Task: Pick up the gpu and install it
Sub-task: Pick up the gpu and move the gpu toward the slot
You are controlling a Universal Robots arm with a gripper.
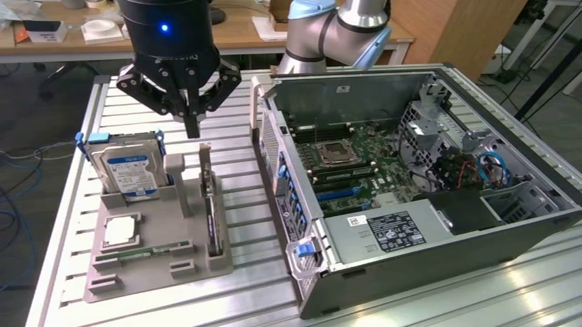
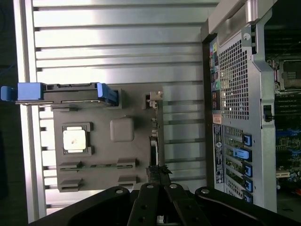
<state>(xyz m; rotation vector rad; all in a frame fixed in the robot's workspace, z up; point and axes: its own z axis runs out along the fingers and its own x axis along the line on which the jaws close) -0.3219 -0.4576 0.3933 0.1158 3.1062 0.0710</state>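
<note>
On the exterior view's left, the grey holder tray (image 1: 136, 279) carries the hard drive (image 1: 127, 174). Along the tray's right edge the gpu (image 1: 211, 204) stands on edge in its slot, untouched. Above it, upper left of centre, our gripper (image 1: 193, 131) hangs clenched and empty. We judge the approach to be the step in hand. A grasp calls for jaws parted and lined up over the card's thin top edge. The open computer case (image 1: 364, 88) sits at the right.
</note>
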